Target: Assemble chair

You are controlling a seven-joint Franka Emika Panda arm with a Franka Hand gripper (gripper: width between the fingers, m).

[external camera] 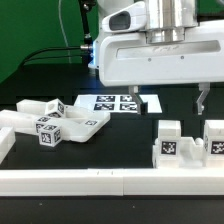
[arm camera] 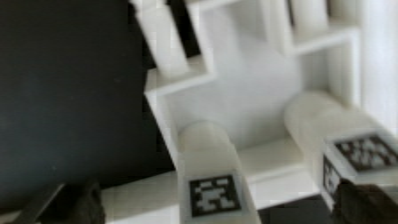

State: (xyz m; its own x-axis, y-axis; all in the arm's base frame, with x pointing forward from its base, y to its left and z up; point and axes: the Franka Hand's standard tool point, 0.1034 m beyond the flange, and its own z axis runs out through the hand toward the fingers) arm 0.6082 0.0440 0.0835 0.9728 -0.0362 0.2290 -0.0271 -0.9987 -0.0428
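Chair parts [external camera: 170,142] lie loose on the black table [external camera: 130,128], so I judge the build to be at or near its start: I can find no two pieces that I would call joined for certain. From my seat the gripper [arm camera: 210,207] hangs above the work with its fingers [arm camera: 57,205] open, though not fully, and nothing caught between the pads. In the exterior view one grey finger ends clear above the tops of the pieces beneath it, touching none of them. Below the fingers stand two tagged posts [arm camera: 329,145]. In the wrist view they rise from a white slatted frame [arm camera: 231,90] that stretches away ahead of the fingertips. One post's tagged top sits in the gap between the fingers but lower down, and the other stands near the inside of one finger. Whether posts and frame are a single moulded part or two parts already mated, I cannot tell. Well off to one side of the fingers, past the marker board [external camera: 115,103], a heap of tagged blocks and panels [external camera: 50,125] rests with its pieces leaning on one another rather than slotted home. A long border rail [external camera: 100,182] runs along the table edge beyond the posts and plays no part in the build. What is left, as I read it, is nearly everything: each piece in that heap has to be fetched and fitted. The likely step in hand is a descent onto the post between the fingers.
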